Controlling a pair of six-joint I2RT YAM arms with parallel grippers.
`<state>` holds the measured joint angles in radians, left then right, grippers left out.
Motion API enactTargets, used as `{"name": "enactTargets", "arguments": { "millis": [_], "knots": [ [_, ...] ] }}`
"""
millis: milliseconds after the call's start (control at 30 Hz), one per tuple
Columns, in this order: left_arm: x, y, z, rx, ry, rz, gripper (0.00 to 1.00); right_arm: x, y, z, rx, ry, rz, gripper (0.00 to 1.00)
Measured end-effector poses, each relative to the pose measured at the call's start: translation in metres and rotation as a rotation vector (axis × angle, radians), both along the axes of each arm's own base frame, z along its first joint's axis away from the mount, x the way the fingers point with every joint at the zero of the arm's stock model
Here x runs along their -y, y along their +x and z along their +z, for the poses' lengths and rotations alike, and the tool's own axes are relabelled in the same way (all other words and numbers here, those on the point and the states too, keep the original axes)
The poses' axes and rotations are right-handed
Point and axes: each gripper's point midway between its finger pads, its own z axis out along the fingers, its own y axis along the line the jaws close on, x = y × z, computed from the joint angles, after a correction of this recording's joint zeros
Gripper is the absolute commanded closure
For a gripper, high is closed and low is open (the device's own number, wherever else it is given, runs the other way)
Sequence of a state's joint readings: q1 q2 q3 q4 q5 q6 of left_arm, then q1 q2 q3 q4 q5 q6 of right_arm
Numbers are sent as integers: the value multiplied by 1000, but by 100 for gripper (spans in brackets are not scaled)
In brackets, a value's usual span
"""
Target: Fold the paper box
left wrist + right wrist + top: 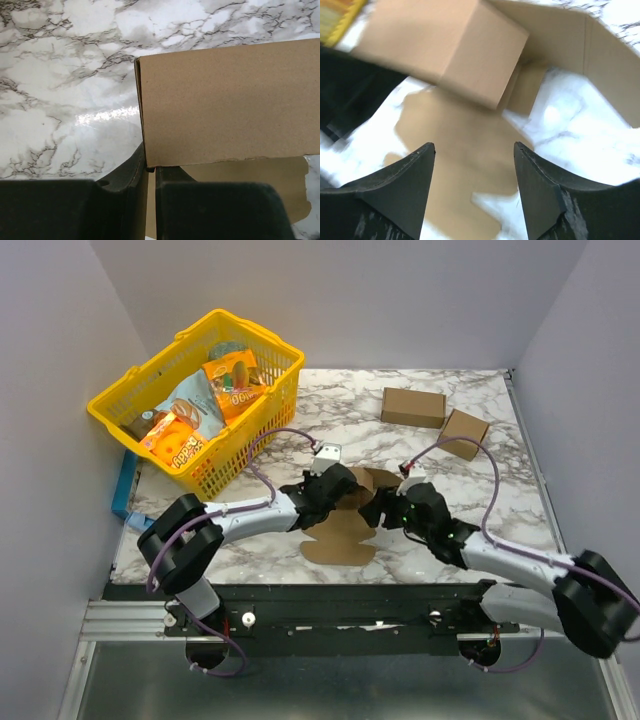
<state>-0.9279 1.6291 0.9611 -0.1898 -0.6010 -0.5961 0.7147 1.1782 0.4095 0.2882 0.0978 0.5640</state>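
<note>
The paper box lies half-formed at the middle of the marble table, just beyond both arm bases. One panel stands upright and the rounded tabs lie flat on the near side. Your left gripper has its fingers pressed together on the lower corner of that raised panel. Your right gripper is spread wide, holds nothing and hovers over the flat part of the sheet.

Use the left pinch as an anchor and bring the right fingers to the next flap along its crease, so it rises square, not skewed.

The yellow basket of snack packets sits far left. The long cuboid and the squarish cuboid sit far right. All three are well apart from the work. The crowding is between your two grippers, which are close together over the sheet.
</note>
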Motion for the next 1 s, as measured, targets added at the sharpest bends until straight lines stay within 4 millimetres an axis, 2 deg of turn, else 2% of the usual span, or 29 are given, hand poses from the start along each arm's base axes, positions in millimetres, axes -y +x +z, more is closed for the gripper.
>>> {"name": "enactTargets", "arguments": {
  "millis": [67,167,233,333,433,500,567,667,767,867,1000],
  "knots": [
    [-7,3,1,-4,4,6,90,3,-12,20,23,29,32,19],
    [-17,7,2,-5,17,16,90,14,-23,51,61,48,31,18],
    [-21,8,2,-7,20,19,90,25,-22,66,74,39,8,18],
    [-22,6,1,-11,24,9,90,47,3,93,86,25,-69,22],
    [-22,6,1,-12,24,2,90,69,38,100,56,2,-143,27],
    [-22,5,1,-12,24,0,90,79,61,90,2,-15,-171,30],
    [-22,4,1,-11,21,-2,90,86,82,68,-73,-25,-186,30],
    [-22,3,1,-13,17,-5,91,92,100,30,-187,-37,-196,30],
    [-22,3,1,-14,13,-7,90,90,114,0,-265,-34,-184,32],
    [-21,3,1,-14,10,-9,90,80,119,-25,-317,-17,-134,32],
    [-20,3,1,-16,6,-13,91,64,103,-47,-354,3,-51,32]
  ]
}}
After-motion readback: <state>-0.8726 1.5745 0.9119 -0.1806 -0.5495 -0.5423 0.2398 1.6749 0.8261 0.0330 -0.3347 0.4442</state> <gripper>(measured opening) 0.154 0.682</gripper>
